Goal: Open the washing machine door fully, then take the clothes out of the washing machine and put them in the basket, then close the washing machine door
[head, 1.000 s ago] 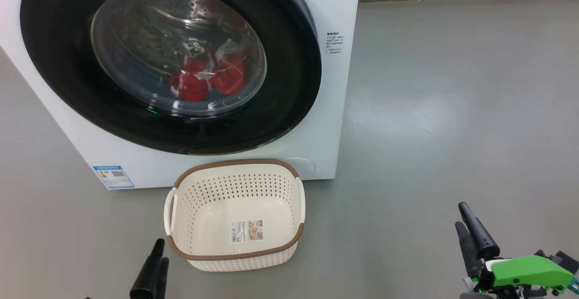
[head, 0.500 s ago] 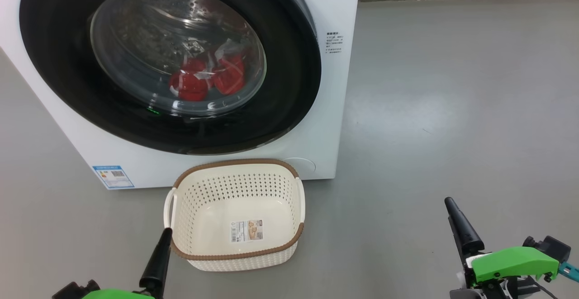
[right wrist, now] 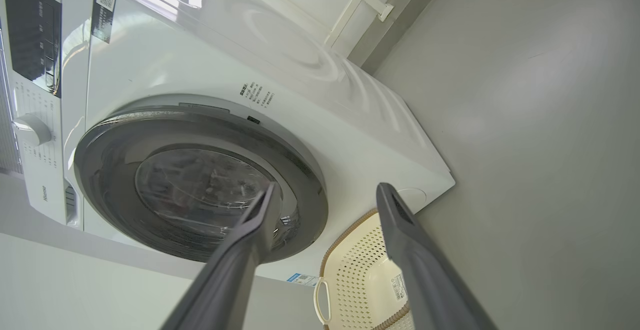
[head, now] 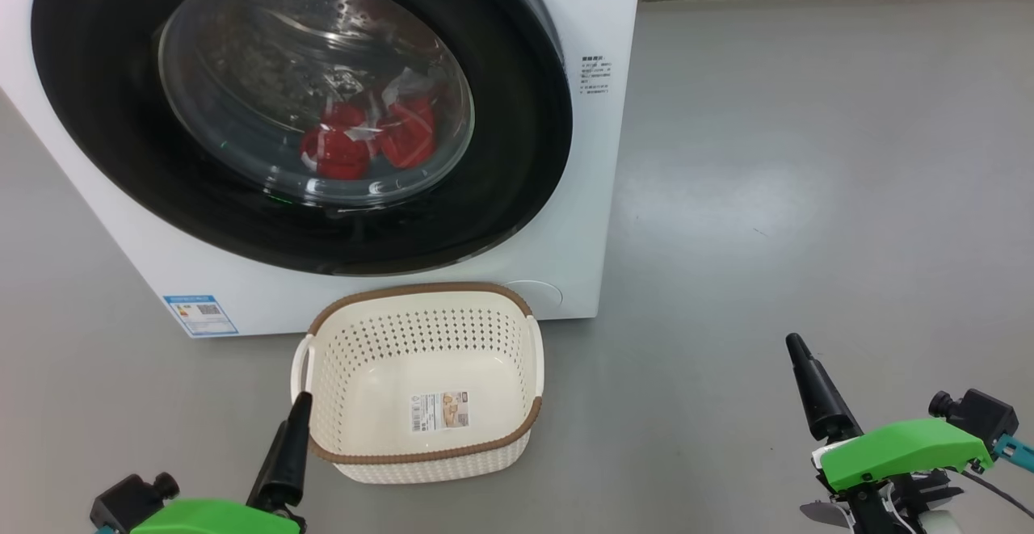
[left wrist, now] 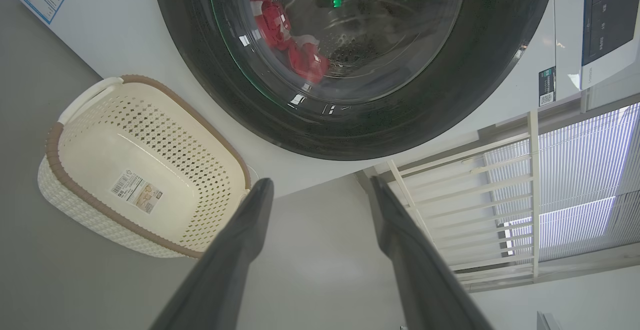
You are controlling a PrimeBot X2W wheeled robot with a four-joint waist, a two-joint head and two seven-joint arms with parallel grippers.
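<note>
Left claw [left wrist: 320, 182], right claw [right wrist: 327, 187], long dark fingers [head: 816, 393], green wrist shells [head: 897, 449], teal plug [head: 1016, 449]

Machine: one white front-loading washing machine [head: 598, 17] is counted.
Door: one round black-rimmed glass door [head: 517, 114].
Basket: one cream perforated plastic basket [head: 420, 332].
Clothes: red clothes [head: 355, 146], number cannot be told.

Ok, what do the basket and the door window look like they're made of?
The basket: probably matte cream plastic, moulded with rows of holes and a brown woven-look rim. The door window: clear and glossy with sharp reflections, so glass or clear plastic.
</note>
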